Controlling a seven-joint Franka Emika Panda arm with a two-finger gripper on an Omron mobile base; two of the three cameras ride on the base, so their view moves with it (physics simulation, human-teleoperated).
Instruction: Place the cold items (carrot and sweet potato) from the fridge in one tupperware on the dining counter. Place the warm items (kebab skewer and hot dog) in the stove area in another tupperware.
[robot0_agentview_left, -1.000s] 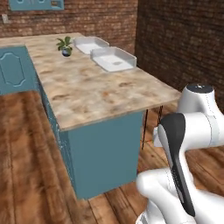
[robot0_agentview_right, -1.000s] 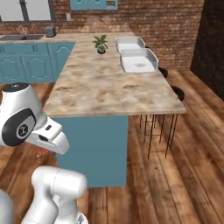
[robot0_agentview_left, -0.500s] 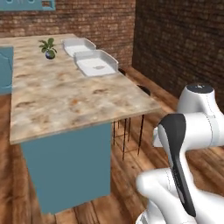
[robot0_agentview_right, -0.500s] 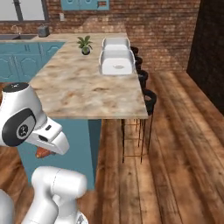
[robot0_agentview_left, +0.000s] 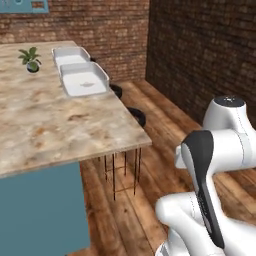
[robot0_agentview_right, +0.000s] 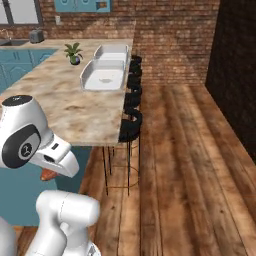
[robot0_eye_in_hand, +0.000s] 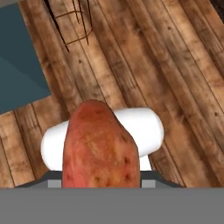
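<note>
Gripper (robot0_eye_in_hand: 101, 186) clamps the stubby reddish-orange sweet potato (robot0_eye_in_hand: 100, 146) across its middle, looking firm and weighty, with the white rectangular tupperware (robot0_agentview_right: 104, 75) far ahead.

Two white rectangular tupperware tubs (robot0_agentview_left: 84, 80) (robot0_agentview_left: 69, 55) sit end to end on the beige marbled dining counter (robot0_agentview_left: 50, 130), small potted plant (robot0_agentview_left: 31, 59) left of them, black round stools (robot0_agentview_right: 131, 125) along the counter's right edge.

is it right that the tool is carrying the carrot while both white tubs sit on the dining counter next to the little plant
Not quite: the tool carries the sweet potato, stubby and reddish, as the hand view shows. The rest stands: both tubs, near and far, sit on the dining counter next to the little plant.
</note>
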